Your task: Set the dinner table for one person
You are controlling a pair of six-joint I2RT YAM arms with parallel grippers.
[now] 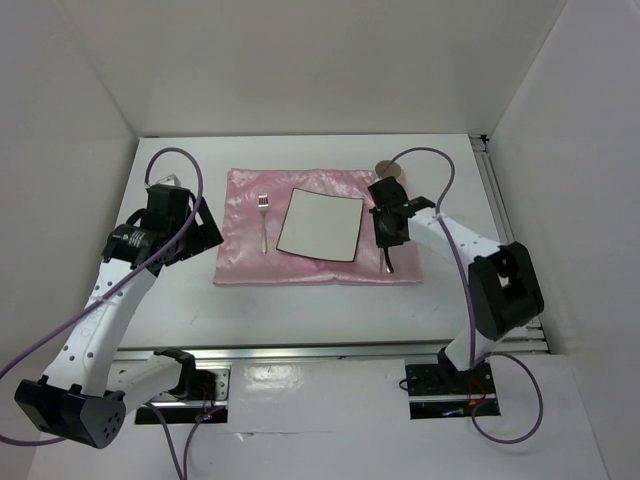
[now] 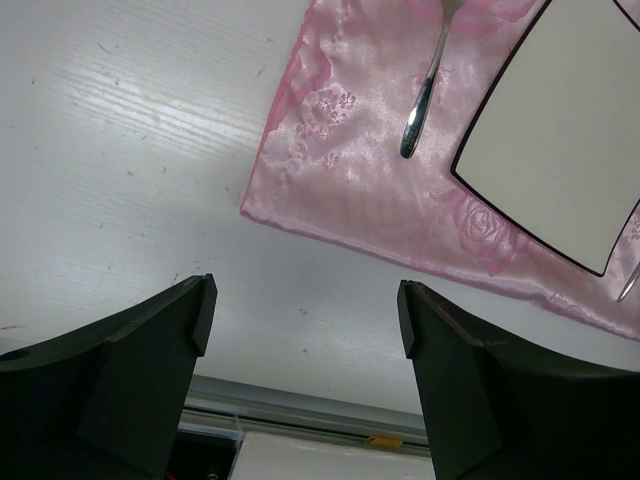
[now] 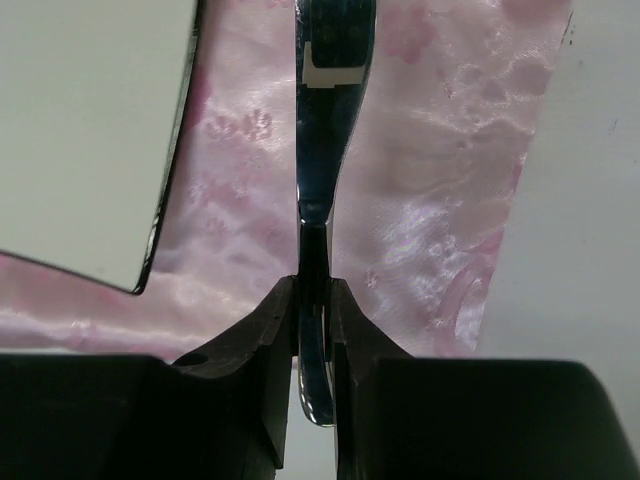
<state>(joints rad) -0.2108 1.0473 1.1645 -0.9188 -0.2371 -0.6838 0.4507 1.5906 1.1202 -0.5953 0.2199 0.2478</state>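
The white dinner table [image 1: 300, 315] carries a shiny pink cloth [image 1: 240, 250] with a small white square plate [image 1: 320, 225] at its middle. A silver fork [image 1: 263, 222] lies on the cloth left of the plate. My right gripper [image 1: 386, 248] is right of the plate, shut on the handle of a silver utensil [image 3: 325, 150] that is held low above the cloth [image 3: 440, 180]; in the right wrist view the gripper [image 3: 315, 300] holds it near the handle end. My left gripper [image 1: 205, 228] is open and empty over bare table [image 2: 120, 150], left of the cloth [image 2: 340, 170].
A tan round disc [image 1: 390, 170] sits at the cloth's back right corner. Aluminium rails run along the front edge [image 1: 330, 350] and right edge [image 1: 500, 210]. White walls enclose the table on the left, back and right.
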